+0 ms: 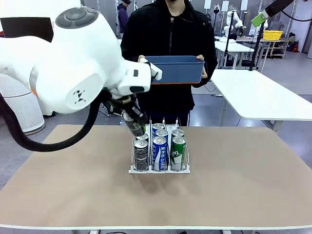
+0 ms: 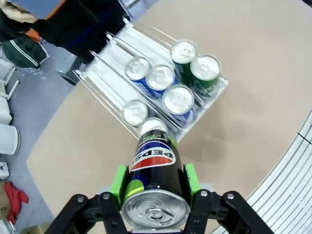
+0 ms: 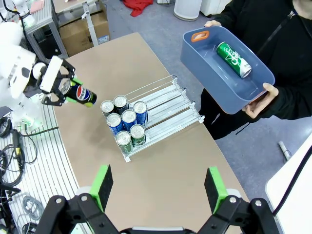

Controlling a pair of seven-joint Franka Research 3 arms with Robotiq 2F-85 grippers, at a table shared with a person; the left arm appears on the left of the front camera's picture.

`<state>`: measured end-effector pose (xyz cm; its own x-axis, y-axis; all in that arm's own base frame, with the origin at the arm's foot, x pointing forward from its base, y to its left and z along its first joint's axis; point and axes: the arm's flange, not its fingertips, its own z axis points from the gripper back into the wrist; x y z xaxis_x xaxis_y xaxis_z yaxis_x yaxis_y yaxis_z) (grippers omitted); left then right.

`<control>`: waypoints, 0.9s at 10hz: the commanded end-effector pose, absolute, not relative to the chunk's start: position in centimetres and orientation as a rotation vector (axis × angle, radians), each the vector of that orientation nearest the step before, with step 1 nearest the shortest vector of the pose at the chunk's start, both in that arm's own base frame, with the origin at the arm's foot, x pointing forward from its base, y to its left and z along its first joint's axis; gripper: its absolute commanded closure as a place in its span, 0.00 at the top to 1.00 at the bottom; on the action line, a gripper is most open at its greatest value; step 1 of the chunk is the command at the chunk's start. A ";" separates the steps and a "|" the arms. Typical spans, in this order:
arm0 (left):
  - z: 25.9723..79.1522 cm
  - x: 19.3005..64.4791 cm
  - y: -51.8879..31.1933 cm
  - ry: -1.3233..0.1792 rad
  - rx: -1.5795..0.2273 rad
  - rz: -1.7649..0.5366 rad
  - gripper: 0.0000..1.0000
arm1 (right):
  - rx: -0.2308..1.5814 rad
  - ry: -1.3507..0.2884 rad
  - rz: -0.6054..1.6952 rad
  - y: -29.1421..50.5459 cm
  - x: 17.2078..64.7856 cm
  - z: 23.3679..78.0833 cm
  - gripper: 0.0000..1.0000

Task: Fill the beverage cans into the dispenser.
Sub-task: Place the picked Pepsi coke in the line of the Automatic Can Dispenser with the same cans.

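The left gripper [image 2: 155, 182] is shown pinching 1 tilted black Pepsi can [image 2: 153, 161] above the left lane of the dispenser [image 2: 117, 46], which is set mid-worktop [image 1: 243, 185], nearer the far edge; 7 cans [image 1: 160, 146] are stood at its near end: 2 black-grey, 3 blue, 2 green. The right gripper [image 3: 158, 187] is spread wide, high over the worktop. 1 green can [image 3: 234, 59] is laid in the blue tub [image 3: 214, 73] held by the person

A tan bench [image 1: 234, 190] stands on a grey floor [image 1: 292, 139]. Behind it to the right is a white table [image 1: 263, 97], with a yellow crate [image 1: 272, 35] farther back. Elsewhere, a cardboard box [image 3: 73, 33] and a red cloth [image 3: 139, 5] sit on the floor.
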<state>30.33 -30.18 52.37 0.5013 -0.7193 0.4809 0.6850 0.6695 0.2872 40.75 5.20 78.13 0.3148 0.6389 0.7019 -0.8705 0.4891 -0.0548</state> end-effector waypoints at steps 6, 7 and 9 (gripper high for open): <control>45.4 30.3 -31.0 -0.430 -0.100 -0.895 0.57 | 0.377 -0.734 1.025 5.2 40.8 78.1 1.00; 44.9 30.9 -30.7 -0.421 -0.107 -0.899 0.57 | 0.377 -0.734 1.025 5.2 40.8 78.1 1.00; 47.0 30.3 -30.2 -0.419 -0.093 -0.958 0.57 | 0.377 -0.734 1.025 5.2 40.8 78.1 1.00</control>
<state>30.96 -30.61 45.08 0.5430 -0.7519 0.3740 0.7781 0.6180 0.1126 40.74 5.20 78.14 0.3147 0.6389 0.7020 -0.8705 0.4891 -0.0550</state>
